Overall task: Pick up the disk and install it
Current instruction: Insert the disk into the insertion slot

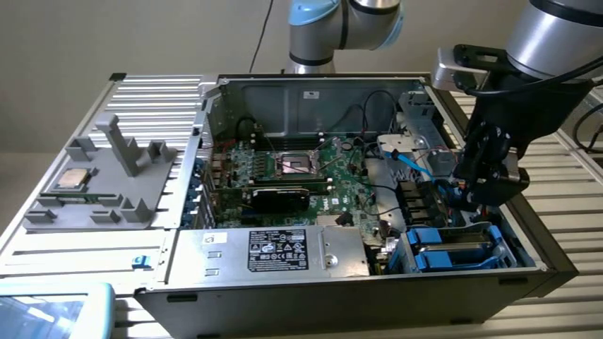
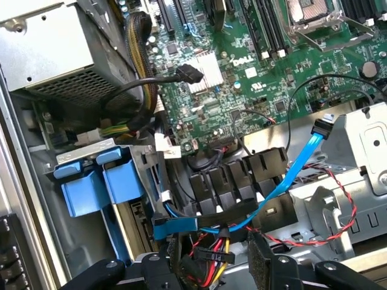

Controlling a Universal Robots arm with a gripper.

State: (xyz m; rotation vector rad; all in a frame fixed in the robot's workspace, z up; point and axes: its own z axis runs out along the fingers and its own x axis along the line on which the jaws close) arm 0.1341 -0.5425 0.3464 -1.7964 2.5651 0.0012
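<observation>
We find the black two-fingered gripper [image 1: 482, 201] [image 2: 217, 266] hanging low over the drive cage at the exterior view's right side of the open black computer case [image 1: 556, 261]; its jaws stand spread wide and clasp nothing; the wrist view shows its dark textured pads [image 2: 261, 260] well apart, with a bundle of red, yellow and black wires [image 2: 208, 254] lying between and below them, and whether they touch we cannot tell.

Near the gripper, toward the near corner of the case, the flat silver-grey disk [image 1: 452, 251] [image 2: 97, 184] sits in the bay, framed by its bright blue plastic carrier; the exterior view gives us the blue frame from above with a grey strip inside it; the wrist view gives us two upright blue tabs end-on; its label we cannot make out.

A flat light-blue ribbon cable [image 1: 414, 162] [image 2: 290, 175] runs across the cage beneath the gripper; the wrist view also shows a twisted red-and-black wire [image 2: 341, 205] looping over the bare metal; the exterior view alone shows the case wall close on the gripper's outer side.

Beyond lie the green motherboard [image 1: 311, 176] [image 2: 242, 78], with open room above it, and the grey metal power supply box [image 1: 273, 251] [image 2: 54, 54]; well apart on the exterior view's left, a grey plastic tray [image 1: 104, 205] carries a small square silver chip [image 1: 73, 180].
</observation>
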